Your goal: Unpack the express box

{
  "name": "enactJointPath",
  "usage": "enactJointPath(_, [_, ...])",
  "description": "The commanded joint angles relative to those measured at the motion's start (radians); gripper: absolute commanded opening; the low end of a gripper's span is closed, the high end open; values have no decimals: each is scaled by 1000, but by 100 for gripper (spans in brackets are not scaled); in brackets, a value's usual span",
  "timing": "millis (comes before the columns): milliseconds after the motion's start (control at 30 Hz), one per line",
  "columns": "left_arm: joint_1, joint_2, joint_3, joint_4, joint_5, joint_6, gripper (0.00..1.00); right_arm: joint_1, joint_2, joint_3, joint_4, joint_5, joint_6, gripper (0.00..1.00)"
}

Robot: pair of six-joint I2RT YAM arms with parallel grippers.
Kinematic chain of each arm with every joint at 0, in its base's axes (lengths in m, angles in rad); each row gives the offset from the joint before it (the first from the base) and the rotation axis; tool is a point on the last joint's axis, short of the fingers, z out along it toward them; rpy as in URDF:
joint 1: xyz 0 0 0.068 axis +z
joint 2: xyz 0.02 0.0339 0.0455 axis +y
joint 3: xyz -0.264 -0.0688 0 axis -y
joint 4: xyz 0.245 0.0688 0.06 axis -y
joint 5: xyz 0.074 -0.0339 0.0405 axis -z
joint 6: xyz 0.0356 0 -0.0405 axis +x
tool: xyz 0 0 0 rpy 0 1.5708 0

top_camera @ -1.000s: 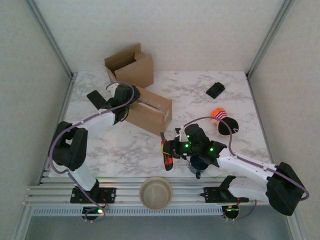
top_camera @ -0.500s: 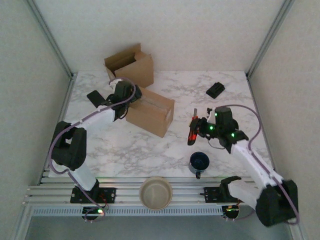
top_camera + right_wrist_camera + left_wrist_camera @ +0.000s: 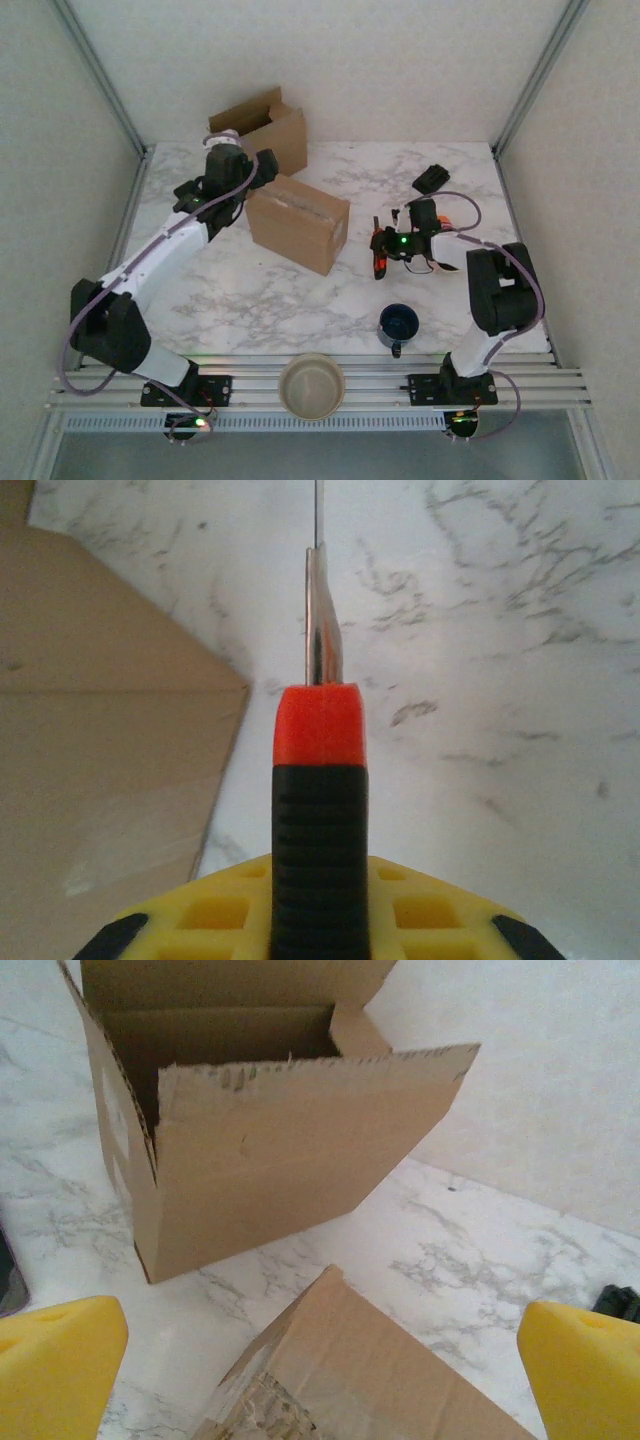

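Since a second ago the right arm has swung from beside the dark blue mug (image 3: 398,324) back across the marble worktop (image 3: 250,300). It carries the orange-and-black utility knife (image 3: 318,810) with it. The right claw (image 3: 384,250) is clamped on the knife's handle, just right of the sealed brown cardboard box (image 3: 298,222). The left claw (image 3: 322,1365) has lifted off that box. It is spread wide, holds nothing, and faces the open cardboard carton (image 3: 260,1190).

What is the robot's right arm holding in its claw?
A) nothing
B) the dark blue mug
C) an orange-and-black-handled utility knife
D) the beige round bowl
C: the right gripper is shut on the orange-and-black-handled utility knife, its metal blade pointing forward; the dark blue mug stands apart from it.
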Motion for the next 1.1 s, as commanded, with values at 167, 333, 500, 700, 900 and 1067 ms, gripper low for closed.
enactJointPath(167, [-6,-105,-78,-100,-18,-32,100,0,77,54,-127,183,68,0])
enactJointPath(333, [-6,-144,-135,-116,-26,-46,100,0,96,60,-222,274,118,11])
enactJointPath(500, [-6,-191,-210,-137,-41,-69,100,3,98,34,-215,297,178,36])
enactJointPath(700, [-6,-278,-343,-161,-39,-143,100,10,35,28,-285,356,226,59])
enactJointPath(900, [-9,-346,-505,-190,-3,-256,95,66,-234,196,-499,449,43,99])
enactJointPath(1067, [-15,-287,-611,-106,72,-318,84,112,-181,554,-640,236,-227,99])
